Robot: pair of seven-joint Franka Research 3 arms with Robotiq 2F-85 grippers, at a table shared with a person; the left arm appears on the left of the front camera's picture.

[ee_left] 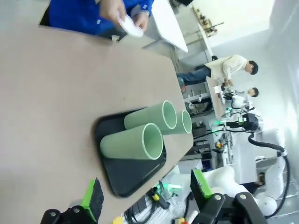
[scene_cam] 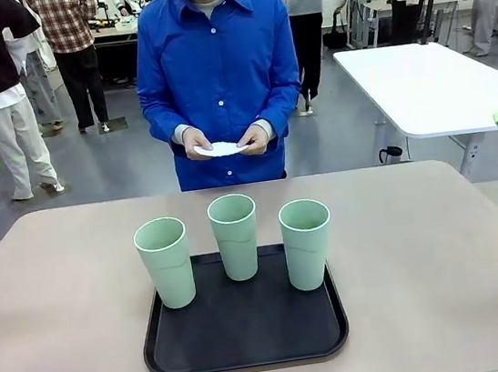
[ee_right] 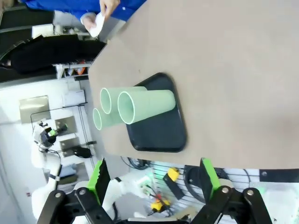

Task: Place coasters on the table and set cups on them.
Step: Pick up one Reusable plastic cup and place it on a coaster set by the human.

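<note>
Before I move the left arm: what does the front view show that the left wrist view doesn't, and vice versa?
Front view: the three cups stand apart in a row on the black tray. Left wrist view: they overlap, but the left gripper shows open, short of the tray. Both: the person holding the white coasters, none yet on the table.

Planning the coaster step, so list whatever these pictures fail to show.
Coasters, front view: the person's hands cover their edges; the count cannot be told.
Third cup, left wrist view: mostly hidden behind a nearer cup.
Cups, front view: inside bottoms hidden by their own walls.
</note>
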